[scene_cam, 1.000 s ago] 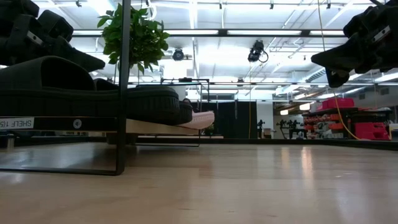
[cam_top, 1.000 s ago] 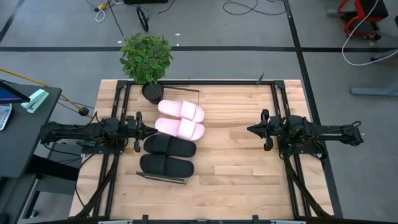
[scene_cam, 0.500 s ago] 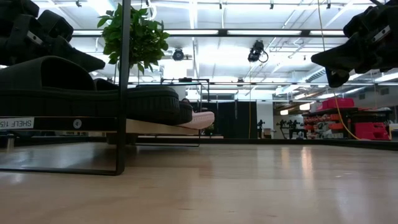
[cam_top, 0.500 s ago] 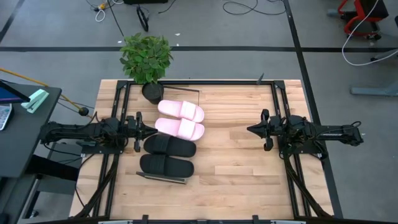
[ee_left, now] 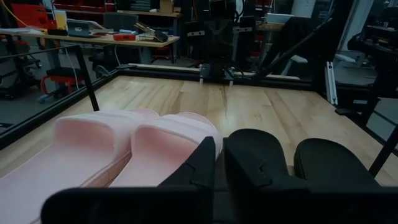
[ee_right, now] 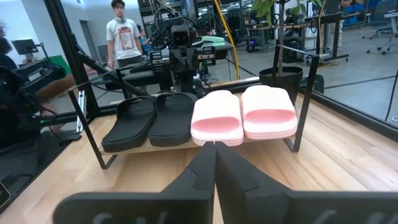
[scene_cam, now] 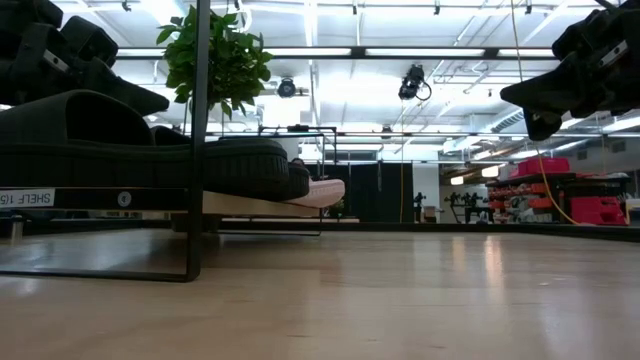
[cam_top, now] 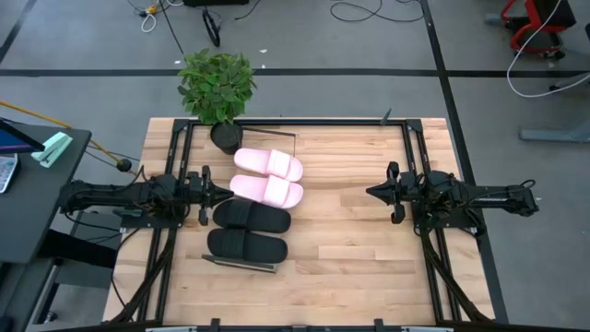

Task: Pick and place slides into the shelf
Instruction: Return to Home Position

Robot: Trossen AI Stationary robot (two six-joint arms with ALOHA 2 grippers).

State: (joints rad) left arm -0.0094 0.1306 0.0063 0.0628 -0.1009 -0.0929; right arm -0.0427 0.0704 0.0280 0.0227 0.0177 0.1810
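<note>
**Left gripper** point(ee_left: 219, 149): fingers pressed together, nothing held. Raised off the table point(cam_top: 350, 267), level, pointing across it.

**Right gripper** point(ee_right: 215, 152): fingers likewise closed flat on each other, empty. Well apart from the left one, tip facing it over bare wood.

**Slides** point(cam_top: 252, 217): all four just beyond the left gripper's tips, side by side in one row on the shelf. One end of each toward that gripper, the other end toward the right gripper. Two pink to one side of the tips, two black to the other. Tips aimed at about the seam between the inner pink and the inner black.

**Shelf** point(cam_top: 240, 265): beneath the row, dark frame showing at both ends of it.

**Potted plant** point(cam_top: 217, 88): past the pink end of the row, pot just beside the shelf's frame.

**Hazards, as judged:**
- Left gripper very near the slide ends. A forward drift or sideways swing while pulling back to home probably enough to catch a sole and push a slide along the board or off it.
- Slide ends seeming to overhang the board on the right gripper's side, so little margin if nudged.
- Neighbouring slides touching or nearly so. A knock to one likely to carry down the row.
- Pot close to the frame. A shoved shelf possibly enough to rock it.
- Right gripper well clear of everything, so small risk there.
</note>
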